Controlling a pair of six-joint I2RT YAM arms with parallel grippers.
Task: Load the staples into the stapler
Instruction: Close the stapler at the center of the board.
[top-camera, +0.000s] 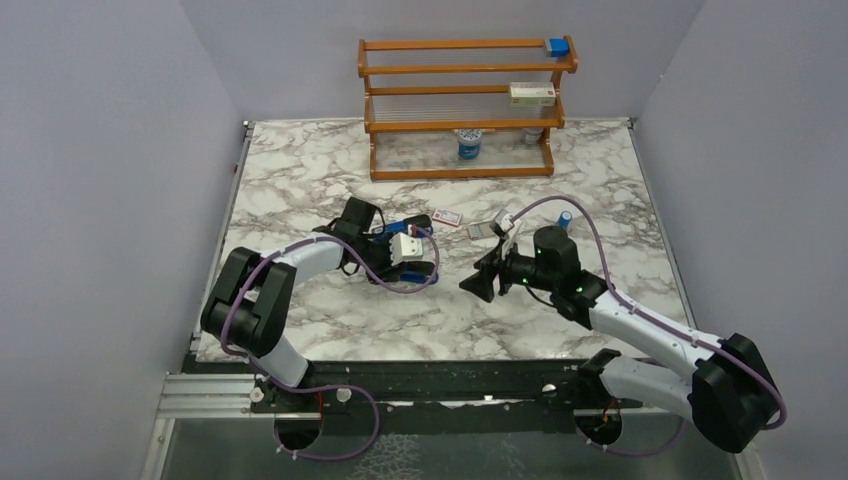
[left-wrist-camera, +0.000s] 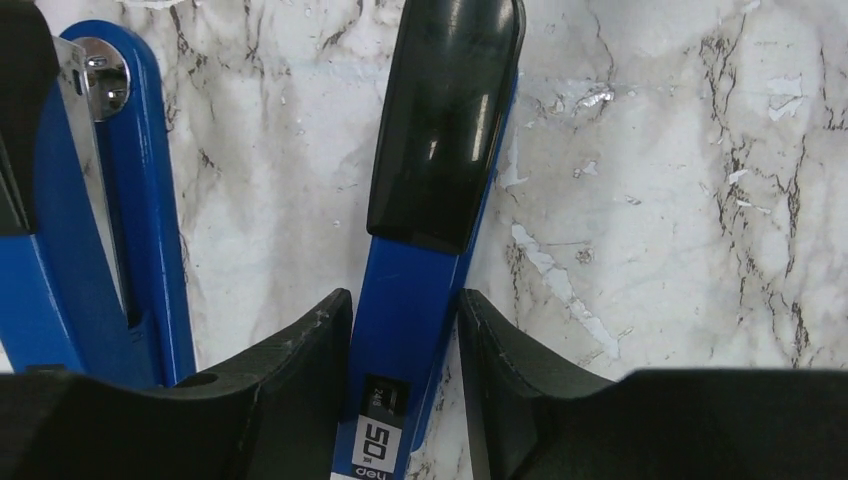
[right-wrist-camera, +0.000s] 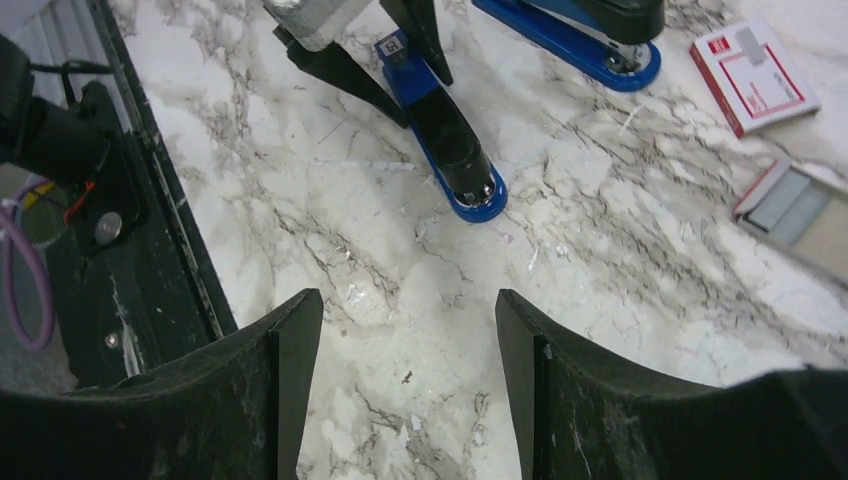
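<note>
The left arm (top-camera: 290, 262) reaches out over the marble table (top-camera: 300, 180) toward its middle. Its claw, the left gripper (left-wrist-camera: 405, 300), is clenched on a stapler (right-wrist-camera: 450, 150). One black finger (left-wrist-camera: 290, 370) presses each side of the blue arm that carries the glossy black cover, close to the printed label at the hinge end.

Two staplers lie side by side on the table a little left of centre. The held stapler points to the right and ends in a rounded blue tip resting on the marble. The other stapler lies beside it, and the left wrist view shows a bright metal strip running along it.

Just right of the staplers lies a small flat pink-and-white box (right-wrist-camera: 755, 75). Beside that sits a grey tray (right-wrist-camera: 765, 180) holding flat grey pieces (right-wrist-camera: 788, 200), too small to identify.

The right gripper (right-wrist-camera: 405, 300) hangs nearer the front edge than the tray. It is released, its fingers spread wide over bare marble with nothing between them. It is apart from the held stapler and faces it. Behind the right arm (top-camera: 640, 320) a small blue cylinder (top-camera: 565, 217) stands on the table.

At the far edge stands a wooden rack (top-camera: 465, 125). A blue block (top-camera: 557, 46) sits at the right end of its top shelf, and a pale carton (top-camera: 532, 94) lies on the shelf below.
</note>
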